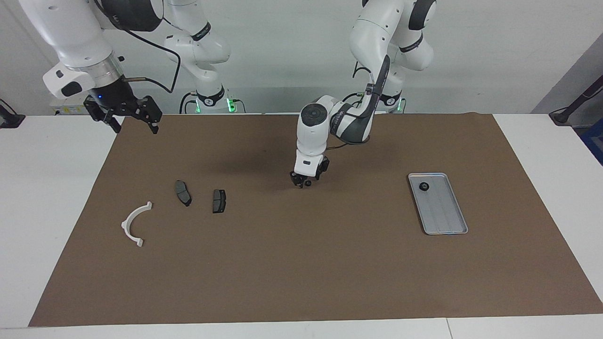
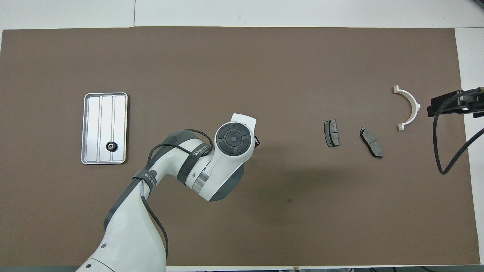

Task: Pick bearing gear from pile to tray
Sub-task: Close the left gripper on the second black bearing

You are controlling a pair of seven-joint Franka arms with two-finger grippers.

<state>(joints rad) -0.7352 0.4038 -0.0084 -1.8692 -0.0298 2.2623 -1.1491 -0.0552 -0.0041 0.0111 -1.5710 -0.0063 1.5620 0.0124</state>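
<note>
One gear [image 1: 424, 187] already lies in the tray [image 1: 447, 221], at the tray's end nearer the robots, toward the left arm's end of the table [image 1: 301, 282]. A second gear [image 1: 307, 183] is low down at the middle of the table, at the tips of the left gripper [image 1: 305, 181]; whether it is grasped, and whether it has left the table, I cannot tell. Carrying it across to the tray remains. The right gripper [image 1: 127, 117] waits high over the right arm's end, fingers spread wide. Two brake pads [image 1: 183, 193] and a white arc [image 1: 135, 223] lie near that end, well apart from the tray.
</note>
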